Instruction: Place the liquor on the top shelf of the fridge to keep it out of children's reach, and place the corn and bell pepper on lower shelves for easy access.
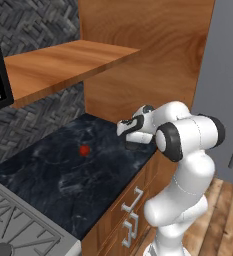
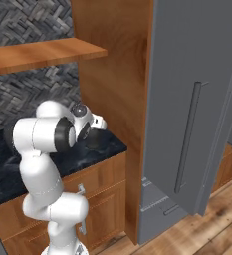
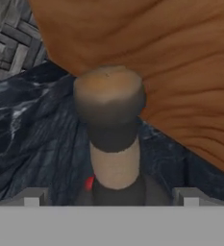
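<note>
- In the hand view we see the liquor point(image 3: 114, 139) filling the middle, its tan cork top toward 12 o'clock and its dark body running down to 6 o'clock between the claw's two tips.
- The gripper point(image 3: 111, 198) sits at 6 o'clock of that view; its fingertips point(image 3: 32, 197) stand apart, one at 7 o'clock and one at 5 o'clock of the bottle, with clear gaps to the neck, so we read the claw as released and not pressing the bottle.
- A small red patch at 7 o'clock of the bottle's base may be the bell pepper, but we cannot tell for sure there.
- In the left base view the bell pepper point(image 1: 84, 149) lies on the dark marble counter point(image 1: 63, 175), at 9 o'clock of the gripper point(image 1: 133, 137) and well apart from it.
- In the right base view the gripper point(image 2: 92, 130) hangs over the counter's right end, beside the wooden side panel point(image 2: 115, 84).
- The fridge point(image 2: 197, 99) stands at 3 o'clock of the arm, its door with the long bar handle point(image 2: 187, 137) partly swung out.
</note>
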